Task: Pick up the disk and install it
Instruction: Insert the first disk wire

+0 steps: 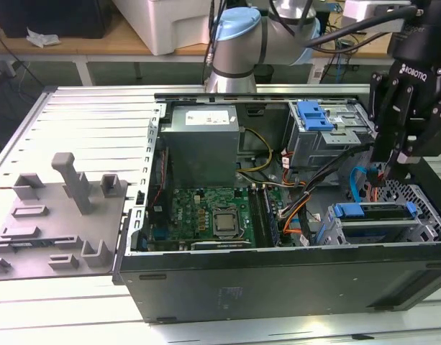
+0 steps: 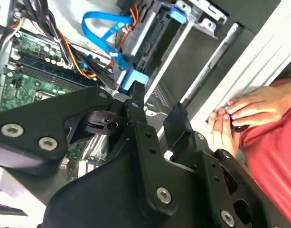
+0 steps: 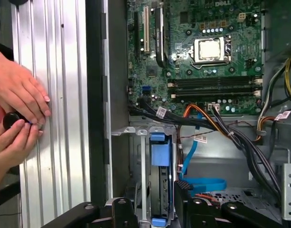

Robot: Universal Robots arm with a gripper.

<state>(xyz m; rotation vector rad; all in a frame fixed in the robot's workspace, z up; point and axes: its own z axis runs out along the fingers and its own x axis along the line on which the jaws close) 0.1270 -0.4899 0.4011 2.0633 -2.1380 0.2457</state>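
Ribbed aluminium desk (image 1: 98, 122), lab benches behind. An open computer case (image 1: 278, 273) is laid on its side on the desk, with a grey fixture plate (image 1: 55, 215) at the desk edge on the exterior view's left.

- Inside the case: motherboard (image 1: 213, 215), power supply (image 1: 202, 144), and an upper drive cage (image 1: 328, 136) topped by a blue latch piece (image 1: 315, 115).
- The disk (image 1: 375, 213) is seen standing on edge in the lower drive cage (image 1: 421, 215), at the case corner on the exterior view's right. Its blue carrier is visible at both ends. It is judged seated, or very nearly so.
- The tool (image 1: 393, 167) is held above that cage. Its fingers are spread moderately and nothing is gripped.

Key relation: the disk lies directly beneath the tool. Its long axis runs along the case wall, across the exterior view. In the first wrist view the disk (image 3: 162, 156) lines up with the gap of the tool (image 3: 151, 197), one finger to either side of its thin edge.

- The exterior view gives the vertical gap between tool and cage.
- In the second wrist view the tool (image 2: 157, 102) is seen close to the disk (image 2: 145, 42), with a blue data cable (image 2: 102, 23) looped just beside it.
- In both wrist views a person's hands (image 3: 17, 99) rest on the desk beside the case, with a small black object held between them.
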